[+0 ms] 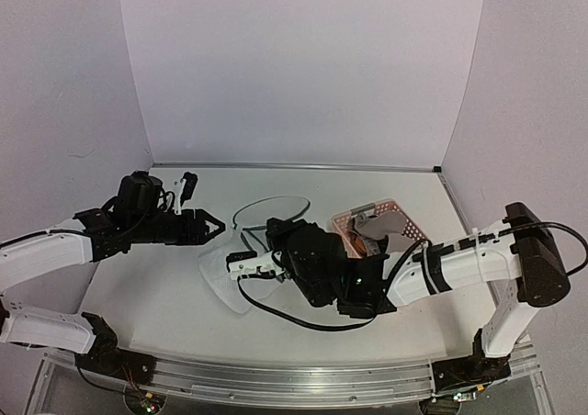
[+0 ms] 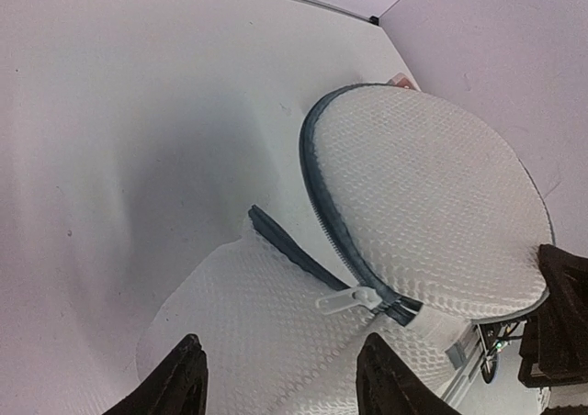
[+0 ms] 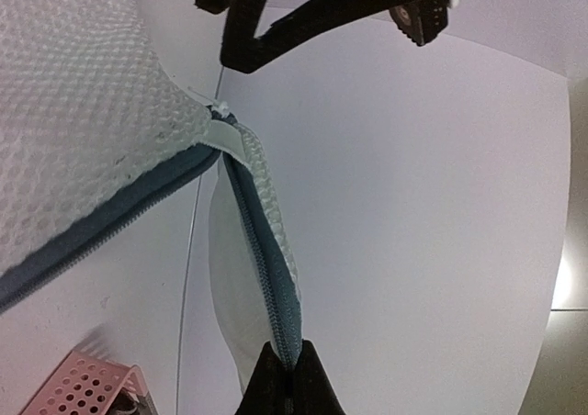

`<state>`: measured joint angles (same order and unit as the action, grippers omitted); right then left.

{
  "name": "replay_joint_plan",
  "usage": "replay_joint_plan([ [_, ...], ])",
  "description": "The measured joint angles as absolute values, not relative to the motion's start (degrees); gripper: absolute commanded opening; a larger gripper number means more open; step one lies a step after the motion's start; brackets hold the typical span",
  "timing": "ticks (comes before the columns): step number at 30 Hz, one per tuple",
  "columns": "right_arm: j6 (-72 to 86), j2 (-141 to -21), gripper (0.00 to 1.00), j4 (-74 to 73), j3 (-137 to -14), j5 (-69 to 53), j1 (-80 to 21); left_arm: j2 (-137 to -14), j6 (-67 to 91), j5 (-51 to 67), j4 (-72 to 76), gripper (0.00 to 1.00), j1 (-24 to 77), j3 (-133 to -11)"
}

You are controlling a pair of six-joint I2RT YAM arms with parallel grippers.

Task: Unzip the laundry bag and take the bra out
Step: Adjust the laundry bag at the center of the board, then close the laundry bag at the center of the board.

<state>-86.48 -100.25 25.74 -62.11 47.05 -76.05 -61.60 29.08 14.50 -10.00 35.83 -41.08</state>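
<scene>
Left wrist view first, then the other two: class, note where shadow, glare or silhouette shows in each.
Left wrist: the laundry bag mesh is sharp, a soft grey shadow on the table to its left. Right wrist: the left gripper is a dark silhouette; glare at the right edge. Top external: even, soft light.

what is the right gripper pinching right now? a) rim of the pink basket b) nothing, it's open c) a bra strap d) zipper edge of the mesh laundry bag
d: in the right wrist view the right gripper has its tips shut on the grey-blue zipper edge of the white mesh laundry bag.
</scene>
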Motion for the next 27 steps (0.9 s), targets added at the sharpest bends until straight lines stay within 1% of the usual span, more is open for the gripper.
replay_joint_plan([
  [3, -87.6, -101.2, 0.0, 33.6, -60.3, 46.9, -76.1, -61.2, 29.3, 13.7, -10.5, 0.55, 35.8, -40.6],
  [7, -87.4, -104.2, 0.0, 39.9, -60.3, 47.0, -76.6, -59.7, 29.8, 13.0, -10.6, 0.5, 35.8, -40.0],
  [11, -85.4, -107.5, 0.0, 41.6, -61.8, 47.2, -77.5, -58.0, 30.1, 11.9, -11.0, 0.46, 35.8, -38.7],
  [18, -80.9, -109.5, 0.0, 42.7, -61.9, 46.9, -78.6, -55.2, 30.6, 9.7, -13.1, 0.42, 35.8, -35.5],
  [27, -78.1, -112.8, 0.0, 48.3, -60.6, 44.8, -79.0, -52.3, 31.7, 7.8, -14.8, 0.26, 35.8, -34.0],
])
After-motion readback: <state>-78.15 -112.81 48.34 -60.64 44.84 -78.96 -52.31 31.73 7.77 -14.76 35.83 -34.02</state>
